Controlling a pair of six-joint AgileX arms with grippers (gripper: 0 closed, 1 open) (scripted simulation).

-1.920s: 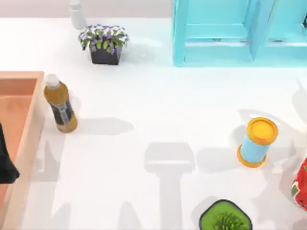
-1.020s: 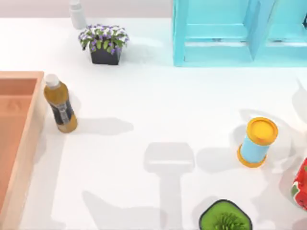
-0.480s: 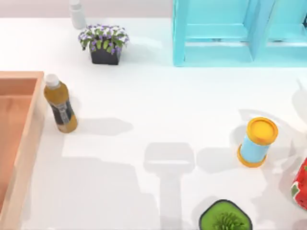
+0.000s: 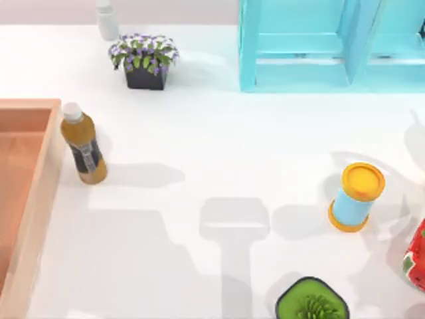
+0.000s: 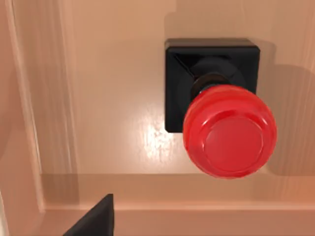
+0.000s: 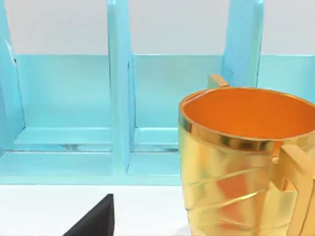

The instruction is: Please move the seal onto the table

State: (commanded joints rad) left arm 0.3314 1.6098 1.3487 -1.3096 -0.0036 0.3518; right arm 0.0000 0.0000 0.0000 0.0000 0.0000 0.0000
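Left wrist view | black-based red-knobbed seal [image 5: 216, 108] sits below left end effector, inside orange-brown wooden tray [image 5: 113, 88] | arm gone from top view | finger state unreadable | grasp pending

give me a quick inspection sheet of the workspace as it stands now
surface: white table, shadows across the near half
job's things: seal upright on the wooden tray floor, near a corner wall, not yet on the table
clutter: bottle beside the tray, flower pot, yellow-lidded can, green plant, strawberry-patterned object, gold cup
grippers: left above the seal, one dark fingertip visible; right facing the shelf
cables: nothing seen
surroundings: light-blue shelf unit at the back
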